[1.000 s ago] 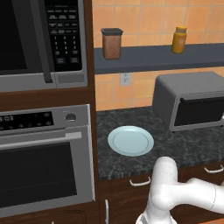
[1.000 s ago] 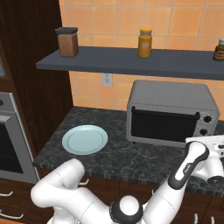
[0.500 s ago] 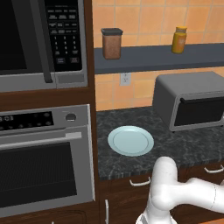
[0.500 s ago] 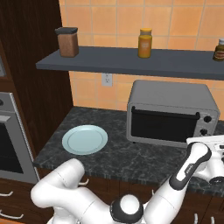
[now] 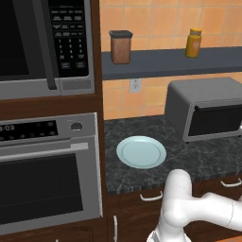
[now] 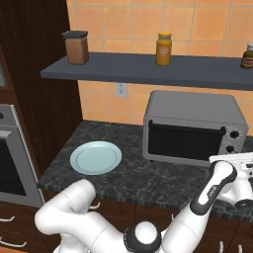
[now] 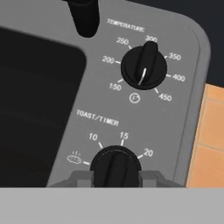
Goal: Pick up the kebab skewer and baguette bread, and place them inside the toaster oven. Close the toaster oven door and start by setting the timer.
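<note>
Fingers (image 7: 86, 178) sit closed on the timer knob (image 7: 115, 166), one tip on each side of it, so we read the grip as made. The knob's bar stands roughly upright, just below the 15 mark of the "TOAST/TIMER" scale, with 10 to its left and 20 to its right. Whether it has been turned off its rest mark at all we cannot tell.

Above the timer knob sits the temperature knob (image 7: 144, 67), the upper end of its bar at the 300 mark. Left of both knobs is the dark glass of the door (image 7: 35, 109), and the end of its bar handle (image 7: 85, 17) shows at the top of the hand view.

From the right base view the gripper (image 6: 245, 168) is at the lower right corner of the toaster oven (image 6: 195, 127), right at the knob panel. The door (image 6: 184, 142) is shut flush in its frame. The glass is too dark for us to see the skewer or the baguette inside. Neither lies on the bench (image 6: 133, 175) or on the plate (image 6: 96, 157), which sits left of the toaster oven, so we judge both are already in the oven.

By our reckoning, loading and closing are done. What is left is the last step: turning the timer knob to a set time, then letting go.
</note>
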Tool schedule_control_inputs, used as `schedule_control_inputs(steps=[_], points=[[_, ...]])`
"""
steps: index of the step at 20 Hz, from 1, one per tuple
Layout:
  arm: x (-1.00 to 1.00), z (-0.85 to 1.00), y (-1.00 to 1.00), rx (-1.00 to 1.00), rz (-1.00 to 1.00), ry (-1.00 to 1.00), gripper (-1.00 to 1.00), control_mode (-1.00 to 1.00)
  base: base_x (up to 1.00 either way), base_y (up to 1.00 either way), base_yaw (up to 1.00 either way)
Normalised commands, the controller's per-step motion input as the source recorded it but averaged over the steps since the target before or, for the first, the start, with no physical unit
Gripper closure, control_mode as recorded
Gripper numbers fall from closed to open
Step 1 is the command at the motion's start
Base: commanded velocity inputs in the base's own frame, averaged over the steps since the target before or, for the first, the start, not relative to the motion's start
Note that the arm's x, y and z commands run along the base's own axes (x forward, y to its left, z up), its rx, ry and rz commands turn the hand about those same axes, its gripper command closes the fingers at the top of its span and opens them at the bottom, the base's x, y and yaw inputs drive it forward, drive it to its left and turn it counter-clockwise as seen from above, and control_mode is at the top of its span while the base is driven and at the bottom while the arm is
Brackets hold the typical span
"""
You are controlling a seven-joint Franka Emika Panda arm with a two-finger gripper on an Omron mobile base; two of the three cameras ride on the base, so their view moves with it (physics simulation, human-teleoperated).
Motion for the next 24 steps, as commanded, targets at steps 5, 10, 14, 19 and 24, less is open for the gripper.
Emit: schedule_control_inputs(steps=[5, 10, 14, 19, 24], points=[[0.17, 0.33, 0.13, 0.02, 0.00, 0.00, 1.00, -1.00, 0.00, 0.00, 0.00], [0.01, 0.37, 0.00, 0.13, 0.01, 0.00, 1.00, -1.00, 0.00, 0.00, 0.00], [0.00, 0.33, 0.08, 0.22, 0.00, 0.00, 1.00, -1.00, 0.00, 0.00, 0.00], [0.00, 0.32, 0.14, 0.23, 0.00, 0.00, 1.00, -1.00, 0.00, 0.00, 0.00], [0.06, 0.37, 0.10, 0.24, 0.00, -0.02, 1.00, -1.00, 0.00, 0.00, 0.00]])
